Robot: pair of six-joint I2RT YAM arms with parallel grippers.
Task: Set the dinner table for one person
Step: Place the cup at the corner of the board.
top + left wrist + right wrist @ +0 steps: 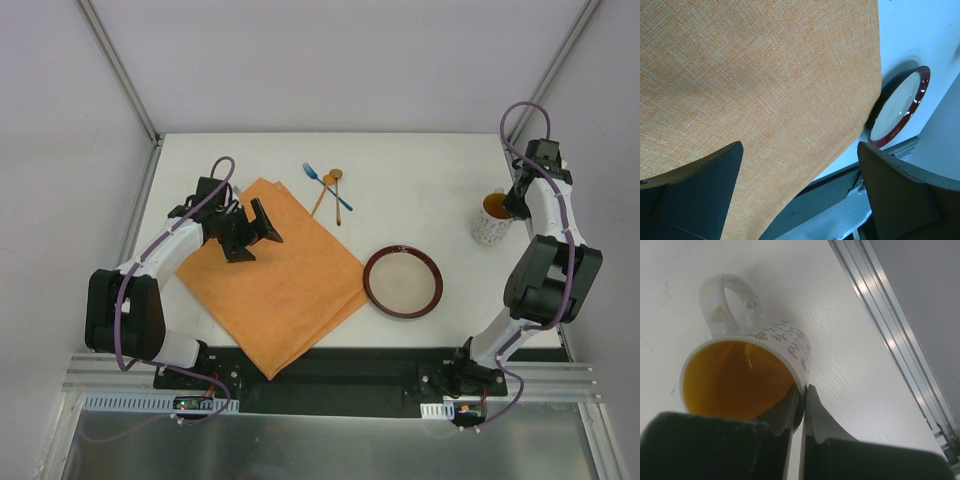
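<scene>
so the dinner table (430, 165) is the big white tabletop filling most of the top view, with grey frame posts going up from its far corners.

the orange placemat (270, 290) lies on the left half, turned like a diamond, and its near corner pokes out over the near edge of the tabletop. the left gripper (255, 238) hangs over the placemat's far-left part with its jaws spread wide and nothing between them. from the left wrist you see both dark fingers (695, 195) with orange cloth under them.

a plate (403, 281) with a dark red rim and pale middle sits toward the near edge, a bit right of centre, right up against the placemat's right corner. can't tell if they actually touch.

a blue fork (325, 184) and wooden spoons (329, 181) lie crossed in a little heap near the far edge around the middle, just past the placemat's far corner.

over by the right edge there's a white mug (490, 218) with lettering on it and an orange inside, and it looks tilted, held a little above the tabletop. the right gripper (801, 395) is clamped on its rim, one finger inside and one outside, about a quarter turn from the handle.
</scene>
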